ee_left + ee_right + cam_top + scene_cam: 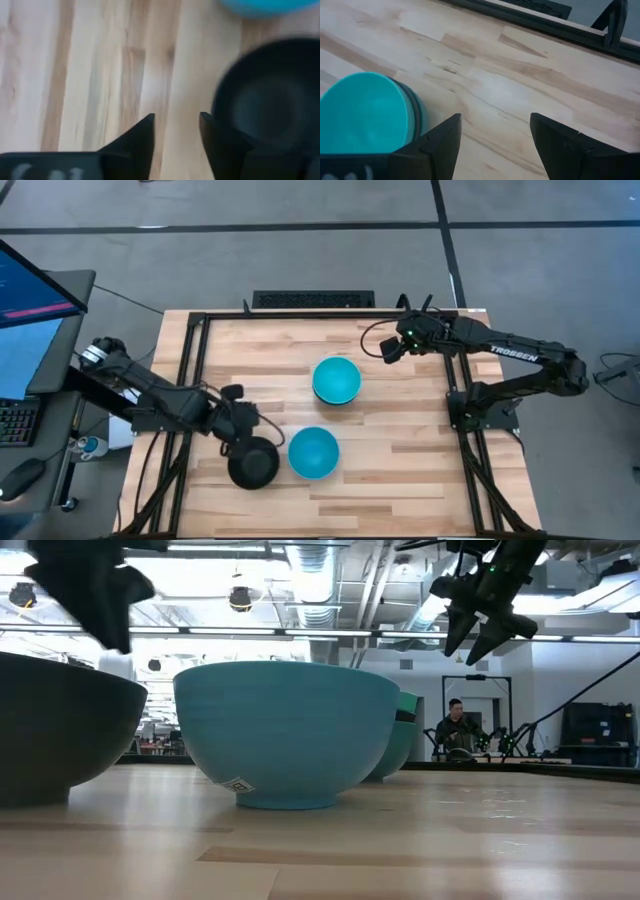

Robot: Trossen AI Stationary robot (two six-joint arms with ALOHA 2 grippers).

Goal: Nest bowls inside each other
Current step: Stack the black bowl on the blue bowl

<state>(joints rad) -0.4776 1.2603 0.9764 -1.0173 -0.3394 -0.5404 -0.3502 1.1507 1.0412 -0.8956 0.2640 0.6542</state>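
Note:
A black bowl [253,464] stands upright on its base near the table's near edge. A single cyan-blue bowl [314,453] sits just to its right. A stack of nested bowls [336,380] stands mid-table with a cyan one innermost; the low view shows the stack [402,730] with a teal-green rim and a black band below it. My left gripper [240,442] hangs open above the wood at the black bowl's [270,107] far-left side, raised off the table. My right gripper [390,348] is open, high up, to the far right of the stack [365,112].
A black frame rail [190,370] runs along the table's left side, another [460,380] along its right, and a dark bar [312,300] lies at the far edge. Bare wood [400,470] shows right of the single cyan bowl. A person [457,730] sits far behind the table.

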